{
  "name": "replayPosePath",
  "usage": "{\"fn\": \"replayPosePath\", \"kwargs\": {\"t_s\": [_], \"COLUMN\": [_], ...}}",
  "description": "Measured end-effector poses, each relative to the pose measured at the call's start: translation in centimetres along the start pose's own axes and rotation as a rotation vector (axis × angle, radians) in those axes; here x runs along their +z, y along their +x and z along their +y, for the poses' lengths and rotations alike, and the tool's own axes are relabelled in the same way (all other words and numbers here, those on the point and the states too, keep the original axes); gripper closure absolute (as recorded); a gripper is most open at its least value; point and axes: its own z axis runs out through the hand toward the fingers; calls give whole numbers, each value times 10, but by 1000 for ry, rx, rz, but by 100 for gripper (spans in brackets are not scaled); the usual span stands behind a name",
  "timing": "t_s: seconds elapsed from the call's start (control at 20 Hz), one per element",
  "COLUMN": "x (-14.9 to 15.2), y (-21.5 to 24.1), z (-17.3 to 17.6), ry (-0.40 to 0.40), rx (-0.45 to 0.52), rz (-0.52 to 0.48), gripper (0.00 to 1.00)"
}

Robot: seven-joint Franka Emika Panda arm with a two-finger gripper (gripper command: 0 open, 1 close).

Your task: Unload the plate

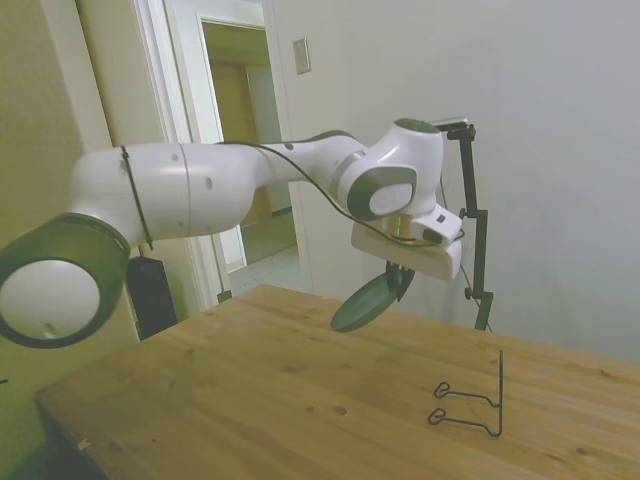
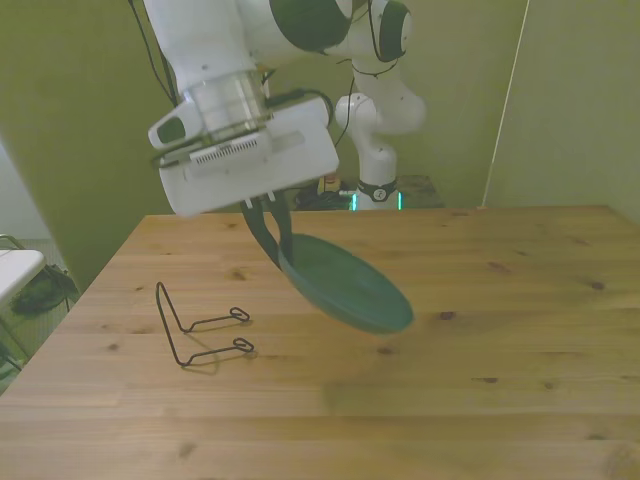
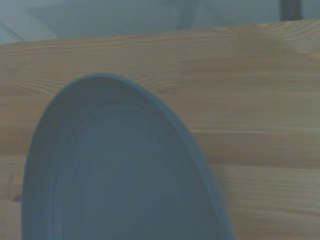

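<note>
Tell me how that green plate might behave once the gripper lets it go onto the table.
The green plate looks rigid and smooth, so probably slippery. The gripper pinches only its rim, tilted above the table; released there, it would likely drop, wobble, and perhaps chip.

Plate (image 2: 350,283) is showing dark green, smooth, no print; in the wrist view the plate (image 3: 115,170) is reading bluish-green with faint concentric rings. Gripper (image 2: 268,228) fingers are looking dark, near black, under a white housing. Arm (image 1: 200,190) is showing white with dark grey-green joint caps and a thin black cable. Wire rack (image 2: 200,325) is showing thin black. Desk (image 2: 500,330) is showing light warm wood with grain lines and small dark knots.
</note>
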Motion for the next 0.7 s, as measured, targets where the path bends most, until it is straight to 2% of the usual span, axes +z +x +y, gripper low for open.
{"fn": "replayPosePath", "kwargs": {"t_s": [0.15,0.3,0.5,0.65,0.7], "x": [53,91,127,143,146], "y": [8,14,21,24,24], "z": [-2,3,16,24,25], "ry": [33,41,30,22,21], "rx": [15,31,51,62,64], "rz": [-74,-122,-159,-174,-178], "gripper": [100,100,100,100,0]}}
